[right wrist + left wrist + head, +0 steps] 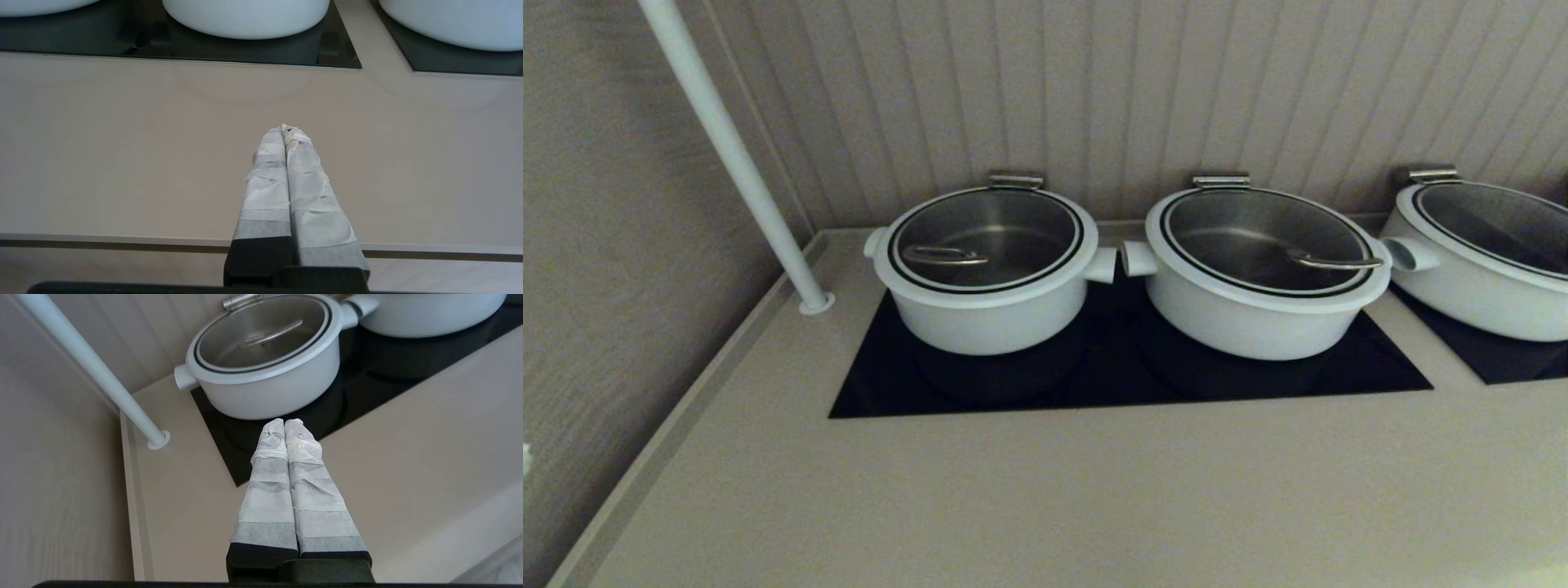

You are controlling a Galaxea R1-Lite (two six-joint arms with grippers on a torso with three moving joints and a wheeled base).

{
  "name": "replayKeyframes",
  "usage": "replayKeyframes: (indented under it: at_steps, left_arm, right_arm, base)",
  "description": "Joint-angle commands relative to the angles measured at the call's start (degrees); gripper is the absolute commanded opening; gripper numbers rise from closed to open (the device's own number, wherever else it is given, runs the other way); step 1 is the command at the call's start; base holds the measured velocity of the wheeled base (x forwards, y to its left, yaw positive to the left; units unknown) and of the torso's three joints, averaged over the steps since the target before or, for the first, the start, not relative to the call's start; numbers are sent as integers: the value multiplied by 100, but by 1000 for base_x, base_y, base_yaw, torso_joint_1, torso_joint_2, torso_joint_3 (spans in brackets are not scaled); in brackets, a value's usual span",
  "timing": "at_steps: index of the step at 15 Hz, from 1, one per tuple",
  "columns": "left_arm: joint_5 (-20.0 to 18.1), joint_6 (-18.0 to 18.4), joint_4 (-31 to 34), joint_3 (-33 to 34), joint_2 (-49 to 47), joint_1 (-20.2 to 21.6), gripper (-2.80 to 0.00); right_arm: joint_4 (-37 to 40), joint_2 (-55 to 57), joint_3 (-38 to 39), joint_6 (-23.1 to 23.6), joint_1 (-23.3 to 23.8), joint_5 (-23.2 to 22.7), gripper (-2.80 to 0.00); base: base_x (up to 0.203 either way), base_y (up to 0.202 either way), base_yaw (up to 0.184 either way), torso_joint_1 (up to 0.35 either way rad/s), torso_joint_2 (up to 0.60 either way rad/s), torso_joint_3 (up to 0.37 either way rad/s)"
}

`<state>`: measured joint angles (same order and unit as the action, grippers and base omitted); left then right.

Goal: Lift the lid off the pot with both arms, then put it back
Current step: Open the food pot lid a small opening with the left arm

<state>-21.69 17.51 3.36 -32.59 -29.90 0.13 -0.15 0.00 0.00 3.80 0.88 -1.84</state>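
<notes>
Three alike low white pots stand on black hobs, each with a glass lid and steel loop handle on it: a left pot (984, 318) with its lid (988, 237), a middle pot (1241, 327) with its lid (1262, 237), and a right pot (1478, 302). I cannot tell which one the task means. Only the tip of my left gripper shows in the head view, at the left edge. My left gripper (284, 421) is shut and empty, well short of the left pot (278, 392), off to its front left. My right gripper (286, 127) is shut and empty, over the counter's front part, well short of the middle pot (245, 18).
A slanted white pole (727, 147) meets the counter (1045, 490) at its back left corner, beside the left pot. A ribbed wall stands right behind the pots. The pots' stub handles nearly touch between the left and middle pots. The counter's front edge (122, 239) lies beneath the right gripper.
</notes>
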Motion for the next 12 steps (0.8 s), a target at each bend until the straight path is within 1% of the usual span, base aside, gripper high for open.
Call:
replayKeyframes:
  at_steps: [1,3,5,6,8,10,12]
  left_arm:
    - [-11,69,-14,-28,-488,-84,-280]
    - [-10,83,-75,-16,-741,-560,-280]
    - [-4,85,-389,62,-1159,-1113,-280]
    - [-3,86,-564,108,-1356,-1291,-280]
    - [1,89,-670,173,-1671,-1535,-280]
    - [7,86,-689,222,-1976,-1596,-280]
    - [22,56,-713,226,-2307,-1597,-280]
  right_arm:
    - [-2,0,0,-64,0,0,-280]
    - [-2,0,0,-90,0,0,-280]
    - [-2,0,0,-99,0,8,-280]
    - [-2,0,0,-99,0,8,-280]
    - [-2,0,0,-88,0,8,-280]
    - [-2,0,0,95,0,-26,-280]
    - [15,0,0,112,0,-6,-280]
  base:
    - [0,0,0,0,0,0]
    - [0,0,0,0,0,0]
    - [0,0,0,0,0,0]
    - [0,0,0,0,0,0]
    - [0,0,0,0,0,0]
    - [0,0,0,0,0,0]
    - [0,0,0,0,0,0]
